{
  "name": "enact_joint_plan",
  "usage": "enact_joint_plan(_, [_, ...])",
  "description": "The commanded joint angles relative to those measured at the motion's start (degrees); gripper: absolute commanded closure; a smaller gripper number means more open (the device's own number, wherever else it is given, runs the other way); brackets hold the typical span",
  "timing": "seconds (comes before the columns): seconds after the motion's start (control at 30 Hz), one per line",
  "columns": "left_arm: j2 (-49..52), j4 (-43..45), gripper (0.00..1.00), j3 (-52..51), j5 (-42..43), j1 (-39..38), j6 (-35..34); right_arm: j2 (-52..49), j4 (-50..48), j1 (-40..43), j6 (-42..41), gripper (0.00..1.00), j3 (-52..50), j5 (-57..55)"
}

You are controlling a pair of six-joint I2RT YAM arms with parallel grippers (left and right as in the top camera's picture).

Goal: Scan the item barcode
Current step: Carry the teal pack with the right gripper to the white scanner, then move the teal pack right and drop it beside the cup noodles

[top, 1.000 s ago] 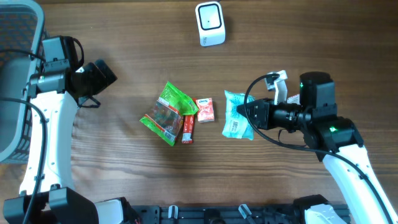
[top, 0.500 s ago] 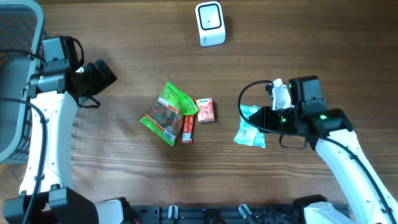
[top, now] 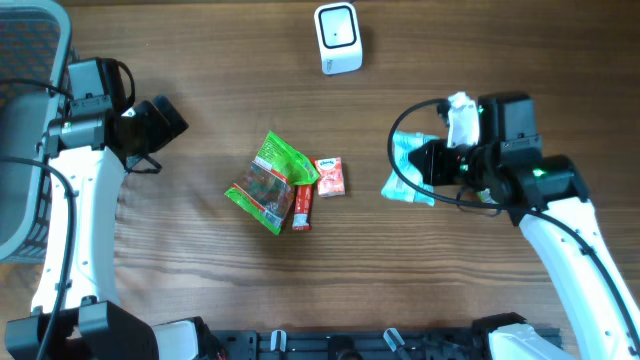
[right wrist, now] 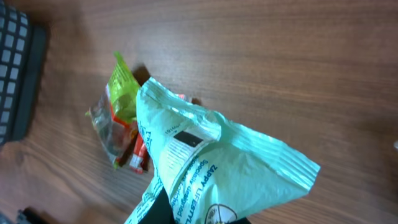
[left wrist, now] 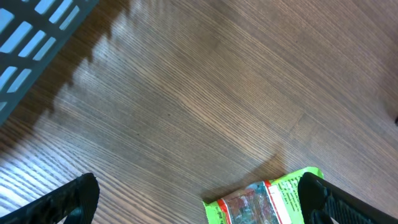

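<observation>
1. Far left: a basket (top: 22, 120) sits at the edge of the surface (top: 190, 300) and hems in the left arm (top: 70, 200) on that side.
2. Left jaws: spread fully wide and holding nothing, over bare wood up and left of the snack pile. They are well apart from the task's thing.
3. Centre pile: a green packet (top: 266, 182), a red stick (top: 302, 207) and a red-and-white carton (top: 331, 176) lie flat, touching one another.
4. Scanner (top: 338, 38): sits alone near the far edge, top centre, with open wood all round it.
5. Pouch (top: 408, 165): teal, apparently lifted clear of the surface. It is right of the pile, and below and right of the scanner, well apart from it.
6. Right jaws: all but closed, pinching the pouch near its middle. The rest hangs free toward the pile.
7. Handling, my judgement: a light, soft, crinkly film that flops and creases, and glossy enough to slip.
   - It is best held by an end or sealed edge, clear of the print.
   - The wrist view shows a dark-and-white panel (right wrist: 186, 138) on a creased face. It may be the barcode, but it is too small to tell.
   - Creases there could spoil a read.
8. Room: nothing stands between the pouch and the scanner. The pile lies below that route, so the dangling end should pass above it.
</observation>
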State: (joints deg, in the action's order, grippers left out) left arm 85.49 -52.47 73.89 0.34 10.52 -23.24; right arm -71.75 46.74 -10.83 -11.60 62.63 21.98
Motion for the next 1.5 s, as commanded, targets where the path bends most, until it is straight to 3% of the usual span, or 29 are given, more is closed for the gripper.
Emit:
enact_joint_plan(0.0, [-0.3, 0.1, 0.00, 0.4, 0.2, 0.2, 0.5, 0.0, 4.0, -0.2, 1.0, 0.96, 8.4, -3.1])
enact_joint_plan(0.17, [-0.3, 0.1, 0.00, 0.4, 0.2, 0.2, 0.5, -6.8, 18.9, -0.2, 1.7, 0.96, 31.8, -9.9])
enact_joint_plan(0.27, [-0.3, 0.1, 0.00, 0.4, 0.2, 0.2, 0.5, -20.9, 32.5, -0.4, 2.6, 0.96, 56.8, -11.2])
enact_joint_plan(0.37, [-0.3, 0.1, 0.00, 0.4, 0.2, 0.2, 0.5, -30.2, 33.6, -4.9, 2.6, 0.96, 68.7, -21.4])
enact_joint_plan(0.47, [-0.3, 0.1, 0.00, 0.4, 0.2, 0.2, 0.5, -36.6, 25.0, -12.6, 2.6, 0.95, 68.7, -42.0])
enact_joint_plan(0.67, [-0.3, 0.1, 0.00, 0.4, 0.2, 0.3, 0.5, -51.9, 7.4, -20.0, 11.9, 0.96, 68.7, -65.0])
enact_joint_plan(0.8, [-0.3, 0.1, 0.00, 0.4, 0.2, 0.2, 0.5, -65.6, -22.1, -22.9, 36.8, 0.96, 68.6, -81.5])
enact_joint_plan(0.93, [-0.3, 0.1, 0.00, 0.4, 0.2, 0.2, 0.5, -75.2, -53.7, -23.0, 61.2, 0.96, 68.6, -87.0])
enact_joint_plan(1.07, [-0.3, 0.1, 0.00, 0.4, 0.2, 0.3, 0.5, -81.7, -65.2, -23.0, 71.1, 0.96, 68.6, -86.4])
enact_joint_plan(1.13, [-0.3, 0.1, 0.00, 0.4, 0.2, 0.2, 0.5, -81.9, -65.2, -23.0, 68.9, 0.96, 68.5, -85.5])
enact_joint_plan(1.2, [-0.3, 0.1, 0.00, 0.4, 0.2, 0.2, 0.5, -81.1, -65.5, -23.1, 74.2, 0.96, 68.5, -84.2])
enact_joint_plan(1.3, [-0.3, 0.1, 0.00, 0.4, 0.2, 0.2, 0.5, -76.5, -59.1, -23.1, 69.9, 0.96, 68.5, -84.8])
enact_joint_plan(1.4, [-0.3, 0.1, 0.00, 0.4, 0.2, 0.2, 0.5, -68.1, -41.9, -23.2, 59.3, 0.96, 68.5, -82.6])
enact_joint_plan(1.47, [-0.3, 0.1, 0.00, 0.4, 0.2, 0.2, 0.5, -59.4, -17.5, -23.2, 43.6, 0.96, 68.5, -73.1])
